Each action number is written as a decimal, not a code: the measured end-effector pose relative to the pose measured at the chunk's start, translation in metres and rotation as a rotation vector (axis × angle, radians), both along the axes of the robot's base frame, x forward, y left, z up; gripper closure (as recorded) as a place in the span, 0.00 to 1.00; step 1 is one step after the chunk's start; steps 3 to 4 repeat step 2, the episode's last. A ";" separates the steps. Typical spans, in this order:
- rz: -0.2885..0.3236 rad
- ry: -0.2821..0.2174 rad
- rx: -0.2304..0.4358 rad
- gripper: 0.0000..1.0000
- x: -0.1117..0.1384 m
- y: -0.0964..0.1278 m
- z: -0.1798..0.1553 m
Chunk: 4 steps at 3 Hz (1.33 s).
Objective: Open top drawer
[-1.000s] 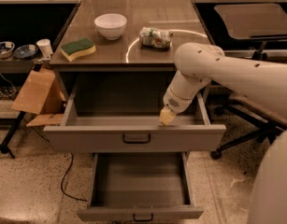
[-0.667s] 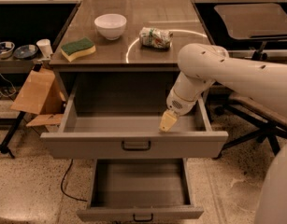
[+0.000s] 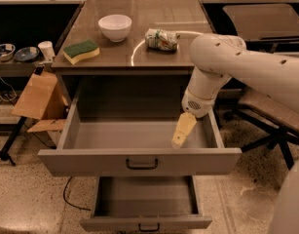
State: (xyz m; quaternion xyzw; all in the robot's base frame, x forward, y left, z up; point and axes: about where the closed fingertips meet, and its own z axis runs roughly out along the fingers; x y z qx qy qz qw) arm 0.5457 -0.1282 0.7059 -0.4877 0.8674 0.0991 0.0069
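- top drawer is pulled way out from under the table, black handle facing front
- gripper sits inside the top drawer, right side, just behind its front panel; it's not clamped on the panel, but can't tell if it's open or closed
- white bowl, green sponge and crumpled packet sit above the top drawer
- lower drawer beneath it hangs open too

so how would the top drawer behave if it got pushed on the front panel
The top drawer has flat grey panels that look rigid, so it would probably slide as one stiff piece. It stands far out, so downward force may make it sag. The gripper hangs inside just behind its front panel, so pushing inward would likely hit it.
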 end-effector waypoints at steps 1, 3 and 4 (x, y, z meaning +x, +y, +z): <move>0.020 0.032 -0.016 0.00 -0.008 -0.008 0.011; 0.022 0.039 -0.018 0.00 -0.010 -0.008 0.011; 0.022 0.039 -0.018 0.00 -0.010 -0.008 0.011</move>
